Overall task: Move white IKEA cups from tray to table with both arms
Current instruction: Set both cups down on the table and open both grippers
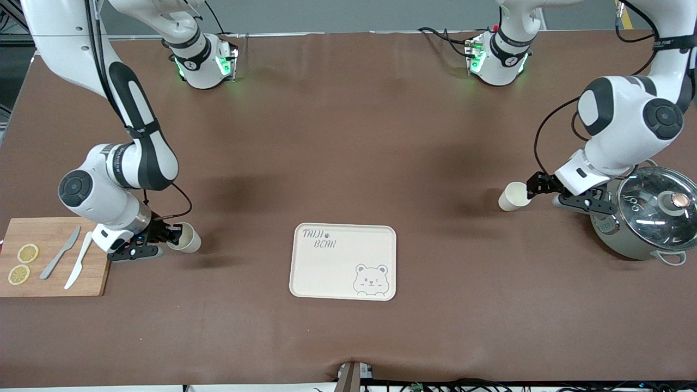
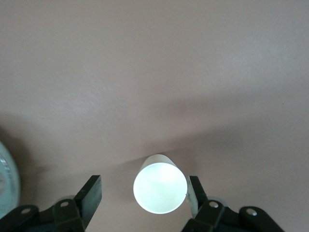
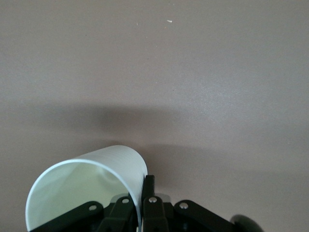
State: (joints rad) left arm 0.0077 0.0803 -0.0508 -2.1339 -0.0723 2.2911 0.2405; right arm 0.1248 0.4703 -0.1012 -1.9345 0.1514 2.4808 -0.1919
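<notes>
A: Starting at the right arm's end of the table, what do we have?

B: We see a wooden cutting board (image 1: 52, 256) with two lemon slices (image 1: 23, 263) and two knives (image 1: 69, 258) on it. Just beside it the right gripper (image 1: 170, 236) sits low at the table, its fingers pinched shut on the rim of one white cup (image 1: 187, 238).

A: How does that cup stand?

B: Tilted, its mouth turned toward the gripper. In the right wrist view we look into the cup (image 3: 87, 191), with one finger inside the wall and the other finger (image 3: 147, 193) outside it, clamped together on the wall.

A: And the middle?

B: A cream tray (image 1: 343, 261) with a bear drawing, lying flat, nearer the front camera than both cups and well apart from them.

A: Then the left arm's end?

B: The second cup (image 1: 513, 196) stands upright on the brown table (image 1: 348, 152). The left gripper (image 1: 533, 185) is above its open mouth. In the left wrist view the cup (image 2: 160, 186) sits between spread fingers (image 2: 91, 195); both fingers are well above it, touching nothing, so we call the gripper open, not gripping.

A: Anything else there?

B: A pot (image 1: 645, 218) with a glass lid, just beside the left arm's wrist.
</notes>
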